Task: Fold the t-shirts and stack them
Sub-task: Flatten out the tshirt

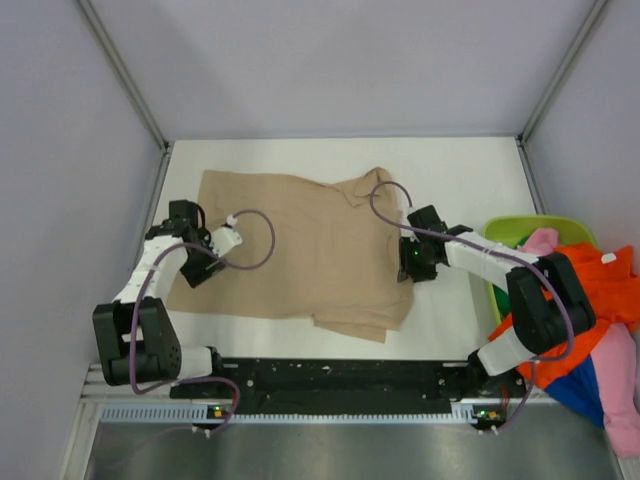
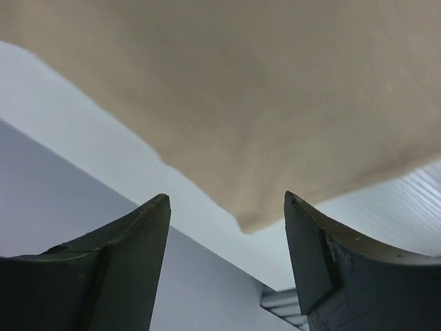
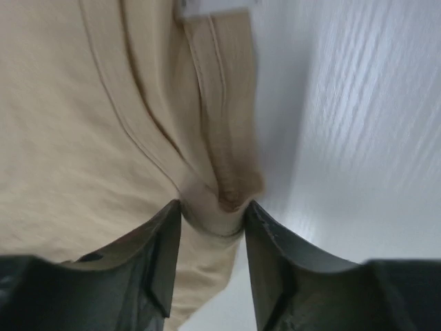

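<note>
The tan t-shirt (image 1: pixel 290 240) lies spread and partly folded on the white table (image 1: pixel 450 170). My left gripper (image 1: pixel 203 265) sits at the shirt's left edge. In the left wrist view it (image 2: pixel 227 207) is open, with a corner of the tan cloth (image 2: pixel 241 89) just beyond the fingertips and touching neither. My right gripper (image 1: pixel 408 266) is at the shirt's right edge. In the right wrist view it (image 3: pixel 212 210) is pinched on a bunched seam fold of the tan cloth (image 3: pixel 83 138). The orange (image 1: pixel 590 280), pink (image 1: pixel 622 370) and blue (image 1: pixel 570 388) t-shirts are heaped at the right.
A lime-green basket (image 1: pixel 520 224) stands at the right edge under the heap of shirts. Grey walls enclose the table on the left, back and right. A black rail (image 1: pixel 340 375) with the arm bases runs along the near edge.
</note>
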Motion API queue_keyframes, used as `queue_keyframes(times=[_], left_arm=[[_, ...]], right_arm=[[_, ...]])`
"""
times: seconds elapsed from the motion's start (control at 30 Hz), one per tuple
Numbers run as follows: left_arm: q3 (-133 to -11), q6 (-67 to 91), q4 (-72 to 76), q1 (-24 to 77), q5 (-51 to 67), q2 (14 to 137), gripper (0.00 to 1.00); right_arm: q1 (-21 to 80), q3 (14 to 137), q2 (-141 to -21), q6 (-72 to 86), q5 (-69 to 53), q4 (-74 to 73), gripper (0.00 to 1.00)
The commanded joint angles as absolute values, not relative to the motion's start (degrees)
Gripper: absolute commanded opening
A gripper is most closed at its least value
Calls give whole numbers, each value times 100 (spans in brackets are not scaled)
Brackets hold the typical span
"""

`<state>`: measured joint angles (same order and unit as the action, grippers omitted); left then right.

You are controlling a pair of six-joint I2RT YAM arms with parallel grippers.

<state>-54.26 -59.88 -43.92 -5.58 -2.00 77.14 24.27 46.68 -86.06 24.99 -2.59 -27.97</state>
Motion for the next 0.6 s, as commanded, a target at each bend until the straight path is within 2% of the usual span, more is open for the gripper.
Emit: queue_keyframes(times=[0.0,0.07,0.3,0.4,0.43,0.57], left_arm=[[-4993,-6627,-4755,-703,-45,7155,71],[-4852,-6714,-4860,-712,-26,7006,71],[-4202,-6873,-4484,-729,-200,6794,71],[-3693,-7039,-4132,-773,-657,6803,71],[-3517,-7110,-4026,-826,-781,6777,71],[-3191,-7549,-3797,-1194,-730,6496,71]], right_arm=[[2461,5324,-9157,2470,-317,-2066,25],[2426,5789,-9464,2312,-63,-2065,0],[2022,7881,-10668,2075,-26,-2301,0],[1942,8384,-10784,1908,139,-2767,50],[1951,8367,-10680,1864,236,-2925,60],[1977,7405,-9575,1802,685,-3155,66]])
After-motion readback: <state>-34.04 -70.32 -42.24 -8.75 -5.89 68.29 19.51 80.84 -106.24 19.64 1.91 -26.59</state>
